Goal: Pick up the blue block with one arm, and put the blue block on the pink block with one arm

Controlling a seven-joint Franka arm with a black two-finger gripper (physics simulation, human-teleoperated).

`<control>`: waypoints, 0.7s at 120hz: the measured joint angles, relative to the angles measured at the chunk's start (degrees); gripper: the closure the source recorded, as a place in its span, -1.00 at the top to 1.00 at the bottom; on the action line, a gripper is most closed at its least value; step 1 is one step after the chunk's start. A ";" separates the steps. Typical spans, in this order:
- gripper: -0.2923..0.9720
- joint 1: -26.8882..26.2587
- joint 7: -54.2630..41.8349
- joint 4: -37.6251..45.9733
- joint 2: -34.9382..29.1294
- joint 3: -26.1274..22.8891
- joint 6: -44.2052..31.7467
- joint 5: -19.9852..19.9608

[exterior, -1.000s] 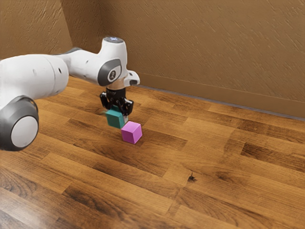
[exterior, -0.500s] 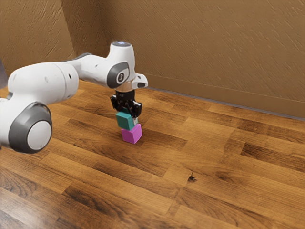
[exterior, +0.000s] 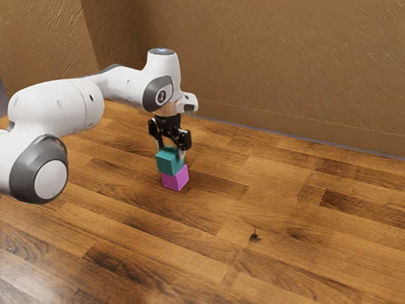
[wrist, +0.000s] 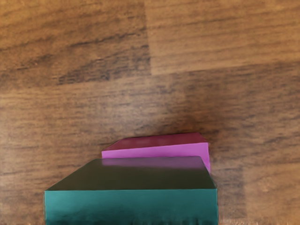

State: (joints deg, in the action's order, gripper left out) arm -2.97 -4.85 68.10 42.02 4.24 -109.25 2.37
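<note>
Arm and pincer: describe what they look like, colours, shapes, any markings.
The arm is glossy white, built of thick rounded segments with dark grey round joint caps. The cap nearest the hand bears a small white mark. The pincer is black, short and two-fingered, set under a white wrist.

The worktop (exterior: 285, 209) is dark brown wood laid in long planks with strong grain, lighter and darker boards alternating. A small black mark (exterior: 254, 235) sits on one plank toward the exterior view's right of centre. Behind, a tan textured wall (exterior: 285, 57) meets the worktop along a plain skirting strip (exterior: 304, 130). A second wall (exterior: 38, 38) closes the exterior view's left corner. From the wrist, the plank seams (wrist: 146, 42) show clearly.
</note>
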 joint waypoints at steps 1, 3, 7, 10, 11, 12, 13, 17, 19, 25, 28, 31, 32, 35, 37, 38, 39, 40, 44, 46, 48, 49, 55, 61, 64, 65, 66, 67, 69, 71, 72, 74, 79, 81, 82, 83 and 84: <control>0.46 -0.04 -0.04 0.01 -0.18 0.02 0.08 0.00; 0.46 -0.11 -0.12 0.02 -0.68 0.08 0.24 0.00; 0.47 -0.28 -0.27 0.03 -1.81 0.47 0.64 0.01; 0.48 -0.35 -0.37 0.03 -2.65 0.80 0.94 0.02; 0.48 -0.36 -0.41 0.03 -2.90 0.89 1.04 0.02; 0.49 -0.37 -0.44 0.03 -3.17 0.97 1.15 0.03; 0.49 -0.39 -0.48 0.04 -3.49 1.04 1.28 0.03; 0.49 -0.42 -0.62 0.05 -4.77 1.24 1.79 0.05; 0.50 -0.47 -0.69 0.07 -5.42 1.30 2.06 0.08; 0.51 -0.94 -0.94 0.39 -8.01 1.49 3.24 0.40; 0.51 -1.34 -1.08 0.72 -9.52 1.63 3.97 0.73; 0.51 -1.82 -1.23 1.57 -11.80 1.90 4.90 1.08; 0.51 -2.00 -1.28 1.86 -12.56 2.01 5.21 1.20; 0.52 -2.64 -1.42 2.71 -14.71 2.51 6.21 1.51; 0.52 -3.50 -1.52 3.61 -16.64 3.29 6.99 1.78; 0.52 -4.09 -1.57 4.08 -17.64 3.78 7.39 1.95; 0.52 -4.74 -1.61 4.54 -18.59 4.35 7.79 2.12; 0.52 -5.45 -1.66 5.00 -19.54 4.97 8.18 2.29; 0.52 -8.39 -1.83 6.97 -22.83 7.85 9.74 2.86; 0.52 -10.13 -1.91 8.51 -24.55 9.81 10.48 3.09; 0.52 -11.62 -1.98 9.98 -26.10 11.58 11.17 3.30; 0.52 -12.30 -2.02 10.76 -26.87 12.38 11.49 3.41; 0.53 -15.88 -2.14 15.28 -31.06 15.41 13.18 5.16; 0.53 -19.11 -2.20 19.31 -34.67 16.64 14.50 7.10; 0.53 -20.16 -2.24 21.15 -36.38 16.94 15.06 7.83; 0.53 -20.44 -2.25 21.66 -36.91 17.02 15.23 8.04; 0.53 -20.67 -2.25 22.10 -37.36 17.08 15.40 8.23; 0.53 -20.88 -2.26 22.49 -37.78 17.13 15.55 8.42; 0.53 -21.24 -2.27 23.25 -38.61 17.22 15.85 8.75; 0.53 -21.50 -2.27 23.88 -39.29 17.29 16.13 9.04; 0.53 -21.61 -2.26 24.15 -39.60 17.31 16.25 9.18; 0.53 -21.81 -2.24 24.73 -40.18 17.35 16.50 9.42; 0.53 -22.19 -2.12 26.46 -41.72 17.37 17.01 9.89; 0.53 -22.29 -2.07 27.02 -42.17 17.38 17.19 10.04; 0.53 -22.33 -2.04 27.24 -42.36 17.38 17.28 10.11; 0.53 -22.36 -2.01 27.45 -42.52 17.38 17.36 10.17; 0.53 -22.38 -1.98 27.65 -42.66 17.38 17.43 10.23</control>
State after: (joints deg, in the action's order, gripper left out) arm -25.35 -6.83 95.75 -0.64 21.62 -91.82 12.60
